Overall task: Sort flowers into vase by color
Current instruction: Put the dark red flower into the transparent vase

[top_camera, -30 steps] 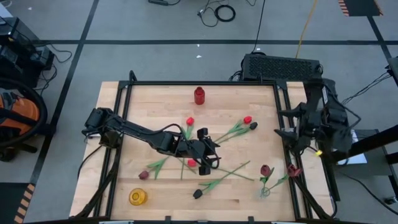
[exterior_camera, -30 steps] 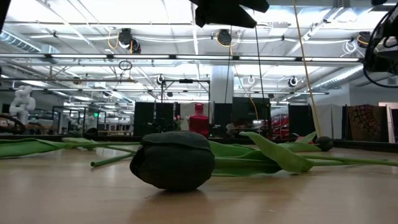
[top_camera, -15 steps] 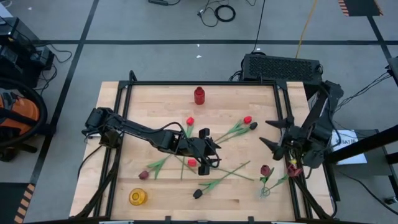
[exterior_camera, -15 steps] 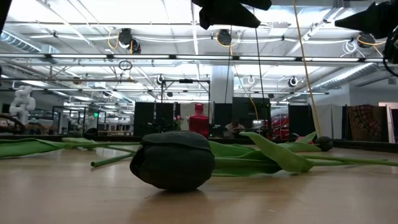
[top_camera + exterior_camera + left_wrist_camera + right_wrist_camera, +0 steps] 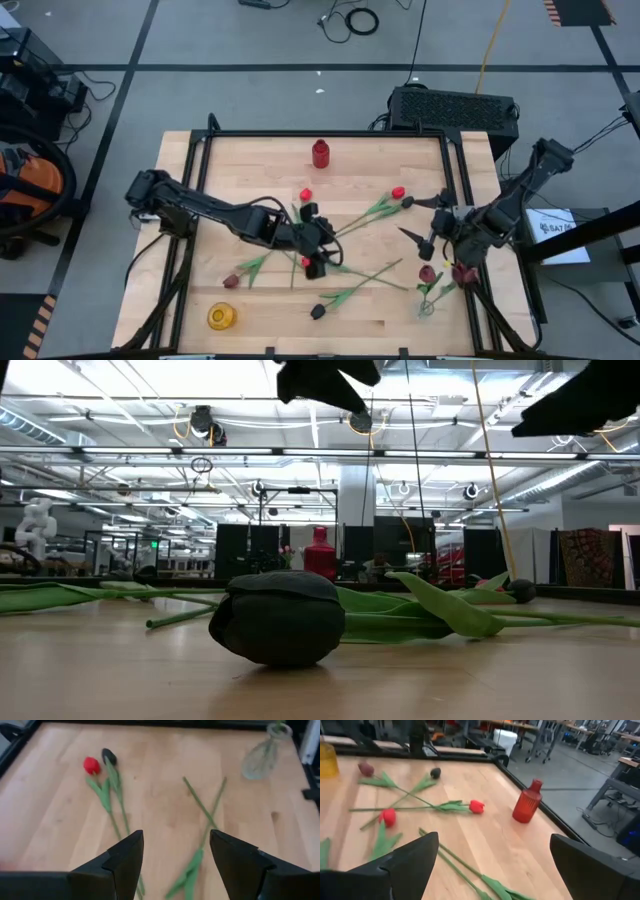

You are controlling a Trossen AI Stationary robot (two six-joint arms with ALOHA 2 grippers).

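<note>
Mostly thin-stemmed tulips (image 5: 385, 205) scattered on pale wood-plank table (image 5: 240, 165).

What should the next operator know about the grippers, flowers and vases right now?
Left gripper: open, empty, over the loose tulips mid-table.
Right gripper: open, empty, at the table's right side near the clear vase.
Done: clear vase holds dark maroon tulips.
Left: red tulips, a maroon one and two black ones lie on the table. No flowers show in the red vase or the yellow vase.
</note>
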